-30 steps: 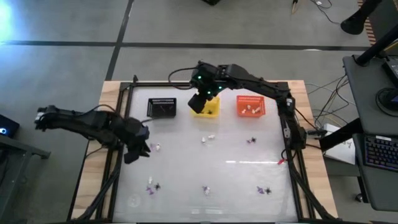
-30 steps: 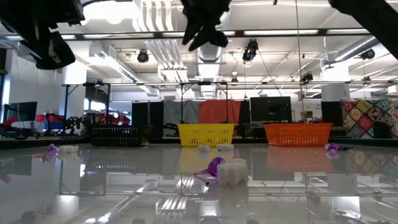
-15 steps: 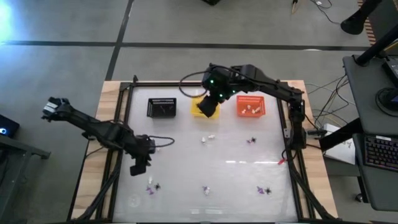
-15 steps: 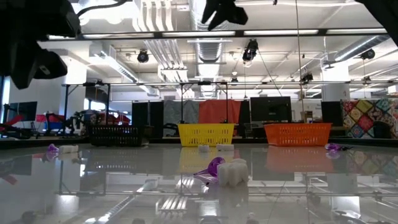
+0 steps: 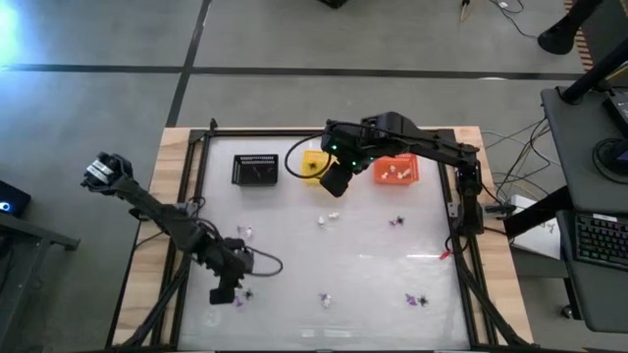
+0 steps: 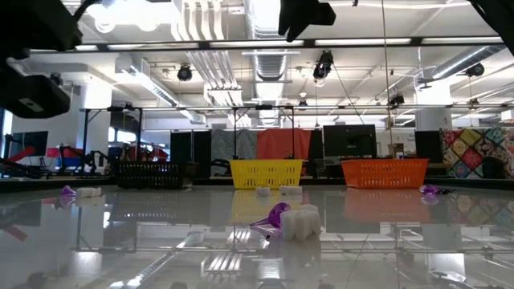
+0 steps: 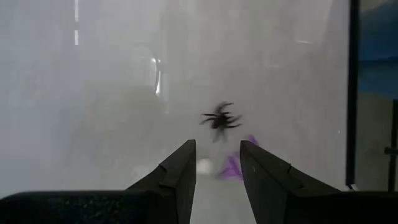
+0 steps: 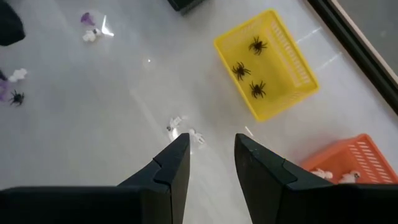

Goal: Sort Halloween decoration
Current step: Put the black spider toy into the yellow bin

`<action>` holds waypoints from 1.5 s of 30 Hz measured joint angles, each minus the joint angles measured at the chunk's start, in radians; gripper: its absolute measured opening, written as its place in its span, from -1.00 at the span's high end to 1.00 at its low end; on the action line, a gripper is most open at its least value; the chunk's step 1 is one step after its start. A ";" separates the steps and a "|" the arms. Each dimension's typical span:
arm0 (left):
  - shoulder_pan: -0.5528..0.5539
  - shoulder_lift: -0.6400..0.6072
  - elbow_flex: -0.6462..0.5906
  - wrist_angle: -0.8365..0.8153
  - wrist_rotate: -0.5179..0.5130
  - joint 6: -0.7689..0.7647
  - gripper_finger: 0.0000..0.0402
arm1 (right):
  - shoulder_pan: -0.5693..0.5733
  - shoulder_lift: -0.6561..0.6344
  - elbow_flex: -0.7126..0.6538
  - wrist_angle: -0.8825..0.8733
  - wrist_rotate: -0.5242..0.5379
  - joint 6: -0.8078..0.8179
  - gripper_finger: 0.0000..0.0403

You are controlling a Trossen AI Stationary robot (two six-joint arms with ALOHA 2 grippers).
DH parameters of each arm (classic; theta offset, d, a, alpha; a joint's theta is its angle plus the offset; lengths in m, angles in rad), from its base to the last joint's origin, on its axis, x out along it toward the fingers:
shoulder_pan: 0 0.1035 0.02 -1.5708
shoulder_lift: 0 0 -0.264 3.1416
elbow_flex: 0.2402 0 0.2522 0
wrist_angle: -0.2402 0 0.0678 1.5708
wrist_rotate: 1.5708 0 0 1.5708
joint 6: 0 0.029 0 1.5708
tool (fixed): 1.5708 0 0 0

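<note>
Left gripper (image 7: pixel 215 163): fingers apart, over small black plastic spider (image 7: pixel 221 119) | Right gripper (image 8: pixel 208 151): apart, empty, beside yellow slatted plastic basket (image 8: pixel 292 62)

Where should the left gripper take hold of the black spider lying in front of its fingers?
Grip the black spider across its central body, coming straight down from above. It lies flat on the table with thin legs splayed outward, so only the body offers bulk. The left gripper is open; the purple trinket lies close by.
</note>
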 joint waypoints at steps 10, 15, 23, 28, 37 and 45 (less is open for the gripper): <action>-0.048 0.135 0.009 0.114 -0.005 0.005 0.47 | 0.000 0.000 0.000 -0.046 -0.001 -0.006 0.41; -0.048 0.189 0.009 0.117 -0.006 0.011 0.47 | 0.000 0.000 0.000 -0.047 -0.002 -0.006 0.41; -0.047 0.277 0.010 0.192 0.003 0.030 0.47 | 0.000 0.000 0.000 -0.046 -0.004 -0.007 0.41; -0.047 0.329 0.016 0.188 0.005 0.022 0.47 | 0.000 0.000 0.000 -0.046 -0.005 -0.007 0.41; -0.046 0.335 0.012 0.193 0.006 -0.007 0.52 | 0.000 0.000 0.000 -0.044 -0.004 -0.016 0.41; -0.045 0.319 0.007 0.215 0.052 -0.005 0.96 | 0.000 0.000 0.000 -0.041 -0.001 -0.041 0.41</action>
